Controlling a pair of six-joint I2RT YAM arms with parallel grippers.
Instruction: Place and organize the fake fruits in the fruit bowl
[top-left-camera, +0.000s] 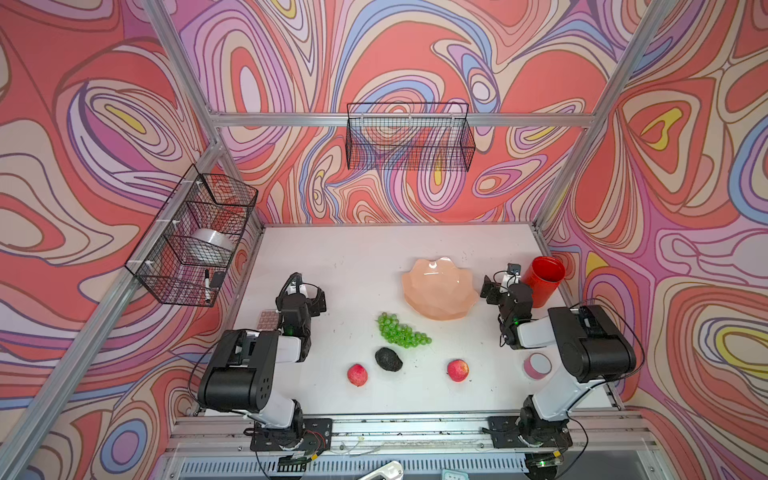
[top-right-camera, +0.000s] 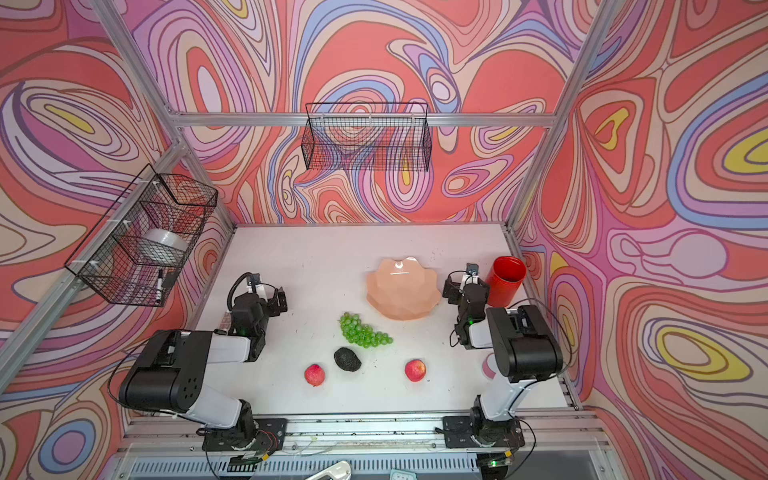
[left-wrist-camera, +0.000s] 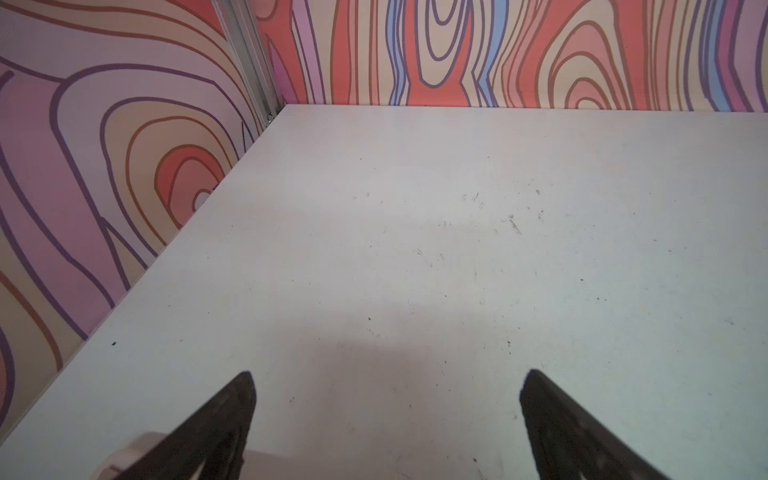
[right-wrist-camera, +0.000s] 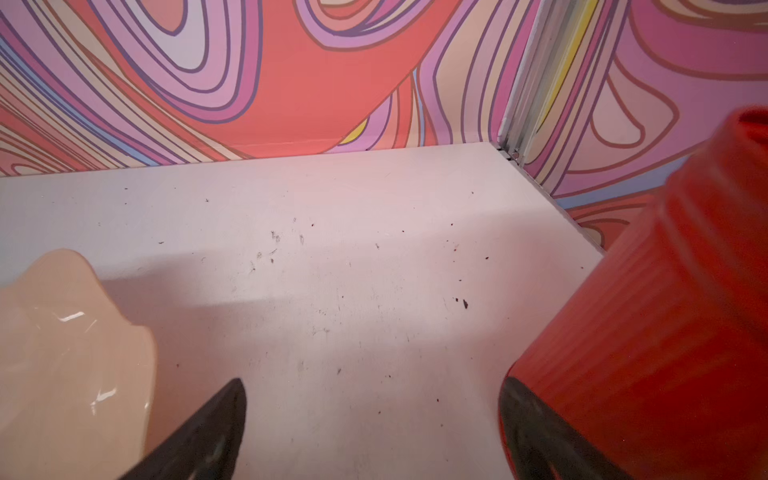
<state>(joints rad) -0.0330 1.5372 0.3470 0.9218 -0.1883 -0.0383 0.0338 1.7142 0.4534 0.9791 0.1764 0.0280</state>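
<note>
grapes (top-left-camera: 401, 330), avocado (top-left-camera: 388, 359), left apple (top-left-camera: 357, 375), right apple (top-left-camera: 458, 370): on tabletop (top-left-camera: 353, 266), in front of fruit bowl (top-left-camera: 439, 289) | fruit bowl: empty, right of centre | left fingers (left-wrist-camera: 232, 415): wide, holding nothing, over bare tabletop | right fingers (right-wrist-camera: 216, 424): wide, holding nothing, between fruit bowl and red cup (top-left-camera: 543, 280)

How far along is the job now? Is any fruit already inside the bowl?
Nothing is done yet: the fruit bowl is empty. Nothing is in hand; the left gripper and right gripper are open. Remaining: grapes, avocado, left apple, right apple, all on the table.
</note>
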